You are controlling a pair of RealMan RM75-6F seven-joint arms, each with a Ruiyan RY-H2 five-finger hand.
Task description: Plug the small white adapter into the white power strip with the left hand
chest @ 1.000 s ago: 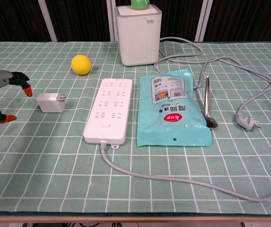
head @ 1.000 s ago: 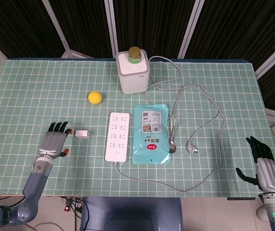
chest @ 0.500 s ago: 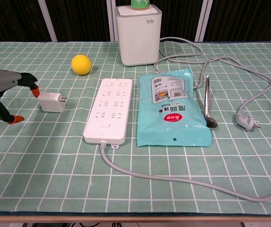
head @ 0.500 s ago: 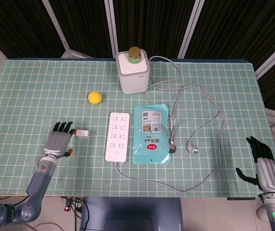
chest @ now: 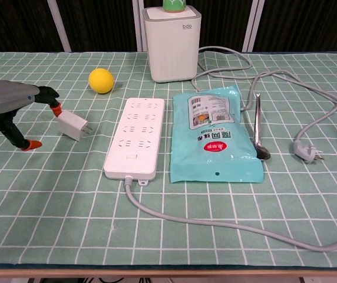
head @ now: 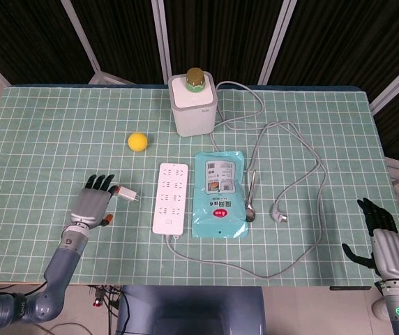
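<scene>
Green cloth with white squares covers the table [head: 46,125], and dark curtains with pale poles hang behind it. On the cloth a white power strip [head: 171,197] lies flat, with its grey cord [chest: 227,227] curling along the front. Just beside its right side lies a light blue packet [head: 218,194], and a spoon [chest: 257,130] rests along the packet's right edge. A yellow ball [head: 138,142] sits behind the strip, well apart from it. A white box with a brown-topped bottle [head: 194,103] stands at the back. A grey plug [chest: 306,152] lies at the right.

The small white adapter [chest: 74,125] lies tilted just left of the strip, prongs turned toward it. The left hand [head: 93,206] has its fingers spread, and one fingertip [chest: 56,109] touches the adapter's left corner; it does not hold it. The right hand [head: 387,248] hangs off the table's right front corner, fingers apart, holding nothing.
</scene>
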